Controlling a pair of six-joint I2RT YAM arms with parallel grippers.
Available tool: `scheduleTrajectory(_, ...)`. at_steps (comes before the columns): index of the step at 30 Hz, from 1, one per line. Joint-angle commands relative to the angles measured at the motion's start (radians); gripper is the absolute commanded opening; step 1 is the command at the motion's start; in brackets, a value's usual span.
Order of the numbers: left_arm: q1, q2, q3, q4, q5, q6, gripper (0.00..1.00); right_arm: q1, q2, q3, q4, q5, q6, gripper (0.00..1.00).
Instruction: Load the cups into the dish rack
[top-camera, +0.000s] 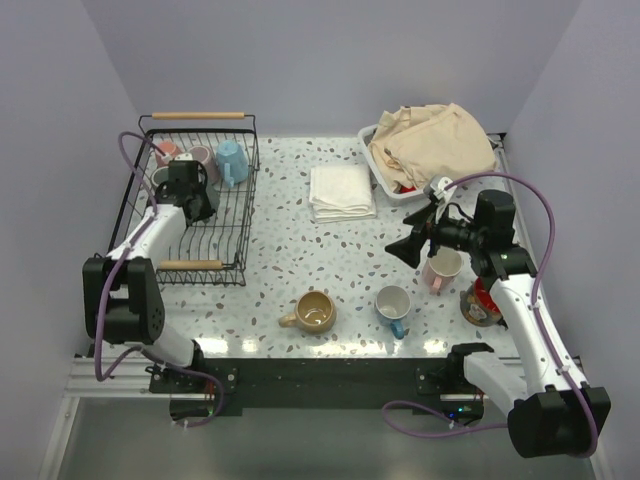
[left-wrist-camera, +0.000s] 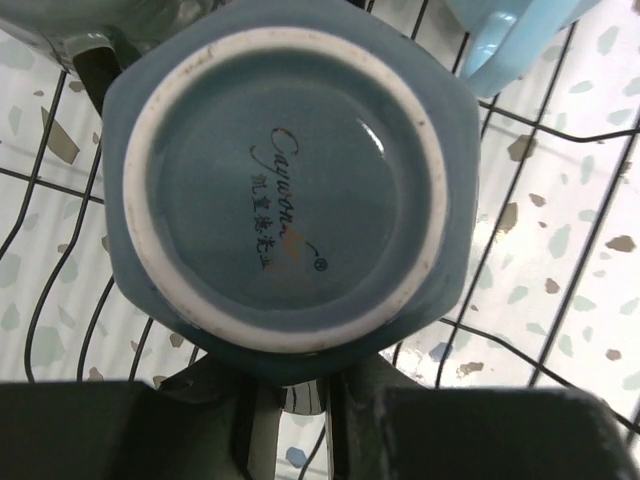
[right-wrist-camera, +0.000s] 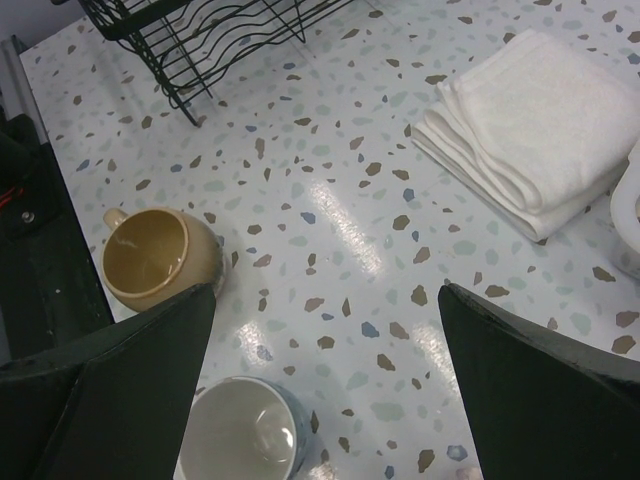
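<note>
From the table's (top-camera: 290, 262) middle, the dish rack (top-camera: 247, 200) stands at ten o'clock. Along its far end sit the left cup (top-camera: 167, 152), middle cup (top-camera: 203, 158) and right cup (top-camera: 231, 160). The upturned cup (left-wrist-camera: 290, 180) is at their six o'clock, inside the rack. Folded towels (top-camera: 342, 192) lie at twelve, and a tub (top-camera: 372, 138) holding cloth (top-camera: 435, 145) at two. On the table, the first cup (top-camera: 315, 312) stands at six, the second cup (top-camera: 393, 301) at five, the third cup (top-camera: 443, 266) at four, and the fourth cup (top-camera: 476, 305) at that one's four o'clock.

top external: high above near edge, facing forward and down, far, whole table (top-camera: 290, 240)
left wrist: very close, straight onto grey-teal mug (left-wrist-camera: 290, 190) base in dish rack (left-wrist-camera: 560, 190)
right wrist: mid height, tilted down toward rack
shared top/right wrist: tan mug (right-wrist-camera: 150, 255), white mug (right-wrist-camera: 245, 440), folded towel (right-wrist-camera: 530, 130)
</note>
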Motion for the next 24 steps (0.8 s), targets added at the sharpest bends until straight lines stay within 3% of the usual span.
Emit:
scheduleTrajectory(1,0.003,0.039,0.087,0.139,-0.071,0.022,0.00,-0.004,-0.009,0.041,0.002,0.018,-0.027,0.99)
scheduleTrajectory(14,0.003,0.174,0.137,0.165,-0.163,0.029,0.00,-0.004,-0.003,0.047,-0.007,0.035,-0.036,0.99)
scheduleTrajectory(24,0.003,0.245,0.196,0.174,-0.137,0.045,0.03,-0.004,0.002,0.047,-0.012,0.044,-0.042,0.99)
